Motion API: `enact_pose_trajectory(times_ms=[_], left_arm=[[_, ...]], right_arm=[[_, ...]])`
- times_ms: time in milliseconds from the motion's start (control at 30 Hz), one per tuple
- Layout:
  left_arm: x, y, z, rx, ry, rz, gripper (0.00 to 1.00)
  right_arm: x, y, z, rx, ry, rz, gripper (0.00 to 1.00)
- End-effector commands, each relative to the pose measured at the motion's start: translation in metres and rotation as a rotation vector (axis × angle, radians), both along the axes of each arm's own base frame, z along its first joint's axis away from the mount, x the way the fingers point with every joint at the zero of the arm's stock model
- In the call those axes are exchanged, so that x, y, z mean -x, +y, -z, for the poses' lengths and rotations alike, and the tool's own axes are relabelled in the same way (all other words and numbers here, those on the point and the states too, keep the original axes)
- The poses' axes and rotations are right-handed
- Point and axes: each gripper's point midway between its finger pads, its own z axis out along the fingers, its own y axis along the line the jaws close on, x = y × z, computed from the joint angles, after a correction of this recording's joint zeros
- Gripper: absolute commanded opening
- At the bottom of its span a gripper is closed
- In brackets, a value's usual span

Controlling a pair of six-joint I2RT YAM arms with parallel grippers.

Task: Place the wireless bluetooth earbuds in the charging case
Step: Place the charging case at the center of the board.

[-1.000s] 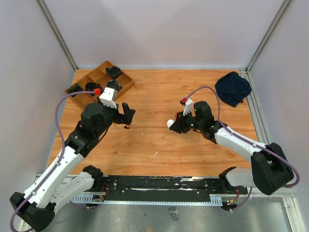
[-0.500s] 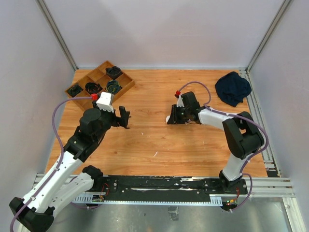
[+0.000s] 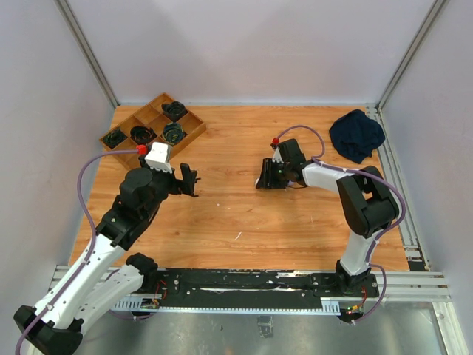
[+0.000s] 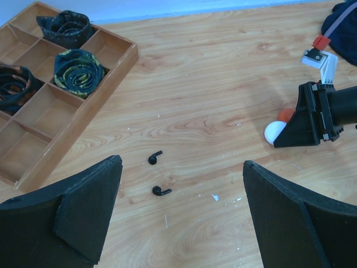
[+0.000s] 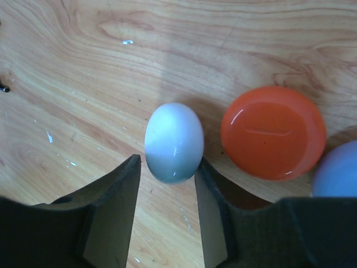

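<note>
Black earbuds [image 4: 153,159], white case [image 5: 174,142], orange case [image 5: 273,132] and lavender case [image 5: 340,167] on tan wood-grain table [image 4: 223,84].

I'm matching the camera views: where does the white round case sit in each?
Top: not clearly visible; the right gripper covers that spot.
Left wrist: white case at the right, mid-height, by the gripper's tip.
Right wrist: centre, between the gripper's tips.
Shared landmark: the right gripper.
</note>
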Motion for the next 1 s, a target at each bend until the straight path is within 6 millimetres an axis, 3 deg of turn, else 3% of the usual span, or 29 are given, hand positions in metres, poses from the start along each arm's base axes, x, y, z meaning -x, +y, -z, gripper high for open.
enact_pose_trajectory(times_ms=[0,200,433,600,767,967], left_arm=[[-0.002,0.004,-0.006,0.003,-0.033,-0.011,0.95],[-0.001,0.004,-0.007,0.009,-0.037,-0.012,0.95],[-0.001,0.006,-0.008,0.011,-0.037,-0.021,0.95],[0.000,0.010,-0.010,0.016,-0.044,-0.044,0.95],[0.001,0.016,-0.014,0.020,-0.059,-0.070,0.95],[0.004,0.025,-0.019,0.027,-0.083,-0.107,0.97]], right_arm=[[-0.002,-0.011,0.006,0.024,0.037,0.054,0.47],[0.006,-0.015,-0.003,0.032,0.036,0.036,0.55],[0.017,-0.044,-0.023,0.153,-0.011,0.042,0.65],[0.034,-0.089,-0.041,0.325,-0.034,0.064,0.71],[0.056,-0.150,-0.056,0.506,-0.034,0.147,0.75],[0.090,-0.205,-0.055,0.528,0.050,0.306,0.78]])
